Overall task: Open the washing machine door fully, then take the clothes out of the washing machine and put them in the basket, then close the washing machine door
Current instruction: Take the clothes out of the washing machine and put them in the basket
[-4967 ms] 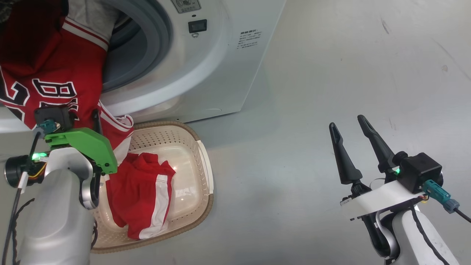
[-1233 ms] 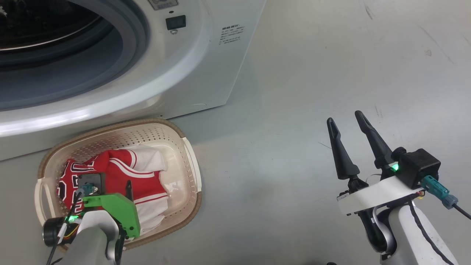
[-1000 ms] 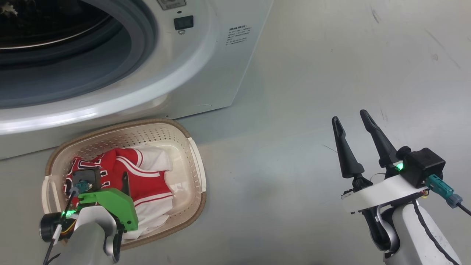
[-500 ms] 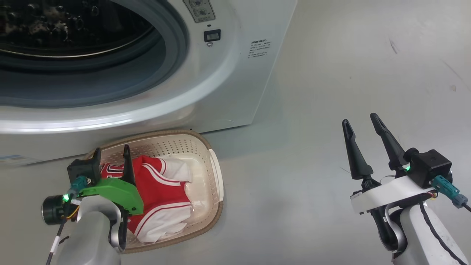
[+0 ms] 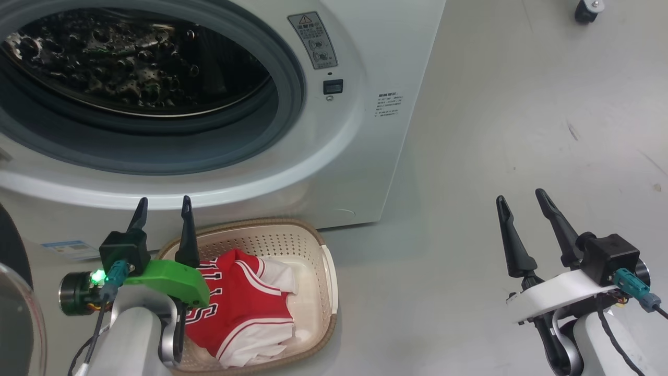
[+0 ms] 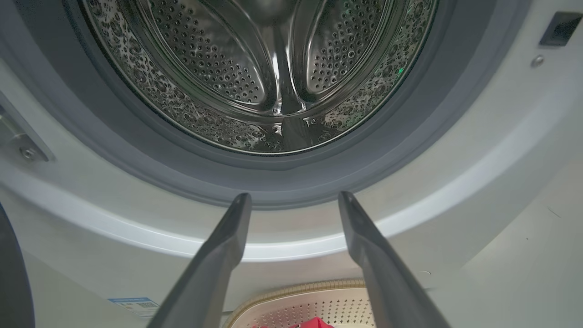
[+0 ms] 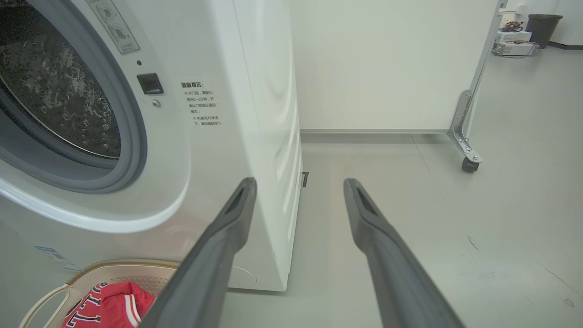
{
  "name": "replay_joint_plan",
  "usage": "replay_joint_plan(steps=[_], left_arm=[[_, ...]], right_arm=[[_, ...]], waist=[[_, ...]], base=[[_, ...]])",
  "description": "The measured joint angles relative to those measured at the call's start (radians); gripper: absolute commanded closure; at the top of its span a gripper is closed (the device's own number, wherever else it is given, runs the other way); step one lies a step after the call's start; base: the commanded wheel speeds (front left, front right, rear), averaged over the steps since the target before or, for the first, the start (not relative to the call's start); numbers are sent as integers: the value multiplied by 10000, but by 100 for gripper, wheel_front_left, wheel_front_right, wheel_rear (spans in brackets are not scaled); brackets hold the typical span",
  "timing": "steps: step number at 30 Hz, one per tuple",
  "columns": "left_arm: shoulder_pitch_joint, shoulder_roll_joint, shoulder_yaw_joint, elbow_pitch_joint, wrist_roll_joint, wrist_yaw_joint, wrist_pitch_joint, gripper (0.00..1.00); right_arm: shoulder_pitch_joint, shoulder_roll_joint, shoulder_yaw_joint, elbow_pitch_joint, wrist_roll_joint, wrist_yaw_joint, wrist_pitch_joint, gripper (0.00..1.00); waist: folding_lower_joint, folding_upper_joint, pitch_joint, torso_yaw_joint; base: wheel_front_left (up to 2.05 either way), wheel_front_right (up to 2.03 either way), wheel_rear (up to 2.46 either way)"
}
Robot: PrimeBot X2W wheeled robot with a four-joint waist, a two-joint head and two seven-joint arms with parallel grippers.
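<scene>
The white washing machine (image 5: 360, 156) stands open, and its steel drum (image 6: 273, 68) shows no clothes inside. The door's black rim (image 5: 9, 240) and glass bulge show at the far left edge. On the floor below the opening sits the cream basket (image 5: 271, 224), with the red clothes (image 5: 240, 297) piled in it, dark letters showing. My left gripper (image 5: 163, 203) hangs open and empty above the basket's left end, fingers pointing at the drum's lower rim (image 6: 294, 196). My right gripper (image 5: 521, 197) stands open and empty over bare floor to the right, beside the machine's corner (image 7: 299, 181).
A white partition panel on a caster (image 7: 469, 161) stands behind the machine to the right. A dark bin (image 7: 544, 27) is far back. A small blue label (image 5: 68, 249) sits low on the machine's front. Grey floor (image 5: 469, 156) spreads to the right.
My left gripper has let go of the red jersey in the basket and risen to face the drum. The head camera has tilted up. The right arm has kept its pose.
</scene>
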Motion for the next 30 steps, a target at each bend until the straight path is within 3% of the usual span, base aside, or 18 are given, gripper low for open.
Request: replay_joint_plan(steps=[16, 30], left_arm=[[2127, 173, -27, -1942, 617, 128, 0, 0], [3570, 276, -52, -3471, 813, 213, 61, 0]], right_arm=[[898, 4, 100, -19, -61, -265, 153, 0], [1517, 4, 117, -497, -63, -454, 456, 0]], waist=[[0, 0, -1643, 310], [0, 0, -2303, 401]], base=[[0, 0, 0], [0, 0, 0]])
